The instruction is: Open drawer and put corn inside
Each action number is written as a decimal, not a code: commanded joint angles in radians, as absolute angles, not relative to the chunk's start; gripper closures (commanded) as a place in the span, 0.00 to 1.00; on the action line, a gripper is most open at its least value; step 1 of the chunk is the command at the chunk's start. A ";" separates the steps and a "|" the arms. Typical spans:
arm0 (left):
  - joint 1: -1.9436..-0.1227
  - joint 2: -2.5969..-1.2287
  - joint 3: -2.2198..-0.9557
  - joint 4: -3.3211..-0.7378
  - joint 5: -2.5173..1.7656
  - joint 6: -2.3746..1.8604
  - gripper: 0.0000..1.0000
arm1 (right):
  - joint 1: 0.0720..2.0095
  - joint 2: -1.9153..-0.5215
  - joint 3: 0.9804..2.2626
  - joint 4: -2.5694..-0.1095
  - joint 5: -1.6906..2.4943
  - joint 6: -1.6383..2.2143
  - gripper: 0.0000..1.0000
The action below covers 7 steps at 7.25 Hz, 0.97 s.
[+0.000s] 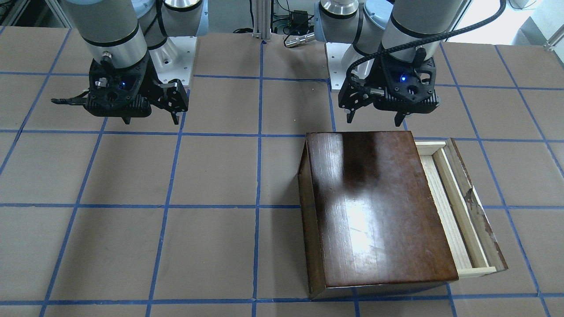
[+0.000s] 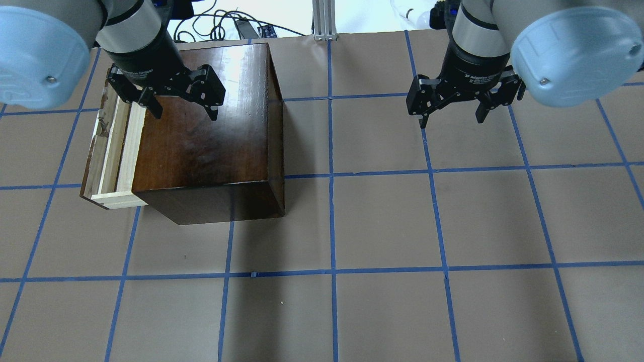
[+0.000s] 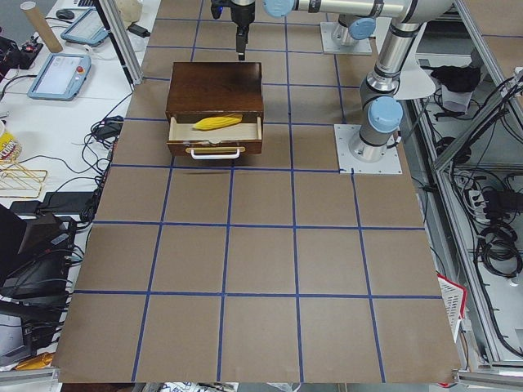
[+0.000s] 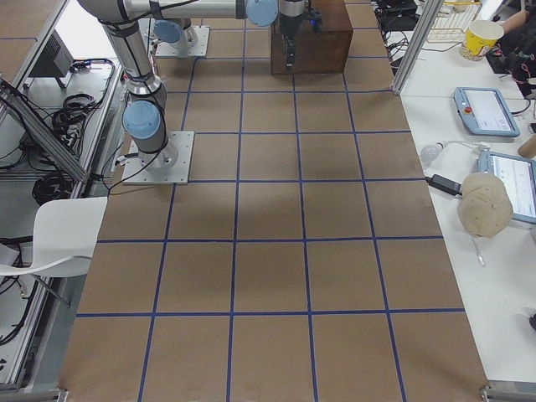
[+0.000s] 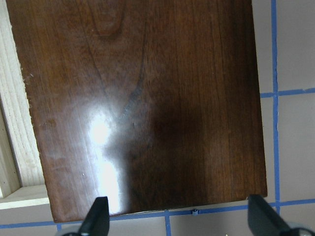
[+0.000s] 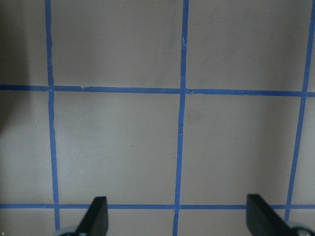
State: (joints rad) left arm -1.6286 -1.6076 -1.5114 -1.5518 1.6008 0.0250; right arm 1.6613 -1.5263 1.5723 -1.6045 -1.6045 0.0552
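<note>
The dark-brown box (image 1: 374, 207) stands on the table, also seen from overhead (image 2: 201, 141). Its drawer (image 1: 445, 198) is pulled partly out; pale wood shows from overhead (image 2: 118, 146) and in the left wrist view (image 5: 15, 147). The yellow corn (image 3: 216, 122) lies inside the drawer (image 3: 214, 136) in the exterior left view; the box top hides it elsewhere. My left gripper (image 2: 184, 111) hangs open and empty above the box top, as the front (image 1: 374, 119) and wrist views (image 5: 179, 219) show. My right gripper (image 2: 451, 120) hangs open and empty over bare table (image 6: 177, 219), far from the box.
The table (image 2: 382, 221) is brown with a blue tape grid. The arm bases (image 1: 176, 57) sit at the robot's edge. An aluminium post (image 2: 322, 20) and cables stand at the far edge. The drawer front has a white handle (image 3: 214, 152).
</note>
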 commanded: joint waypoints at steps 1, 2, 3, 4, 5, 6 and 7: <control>-1.638 -1.588 -1.506 -1.526 1.605 0.034 0.00 | 1.661 -1.526 1.572 -1.605 -1.605 0.055 0.00; -1.638 -1.583 -1.511 -1.526 1.603 0.034 0.00 | 1.661 -1.526 1.572 -1.605 -1.605 0.055 0.00; -1.637 -1.577 -1.520 -1.528 1.603 0.026 0.00 | 1.661 -1.526 1.572 -1.605 -1.605 0.055 0.00; -1.634 -1.578 -1.523 -1.529 1.597 0.023 0.00 | 1.661 -1.526 1.572 -1.605 -1.605 0.055 0.00; -1.634 -1.578 -1.513 -1.534 1.595 0.018 0.00 | 1.661 -1.526 1.572 -1.605 -1.605 0.055 0.00; -1.634 -1.577 -1.509 -1.537 1.595 0.018 0.00 | 1.661 -1.526 1.572 -1.605 -1.605 0.055 0.00; -1.634 -1.578 -1.509 -1.537 1.595 0.018 0.00 | 1.661 -1.526 1.572 -1.605 -1.605 0.055 0.00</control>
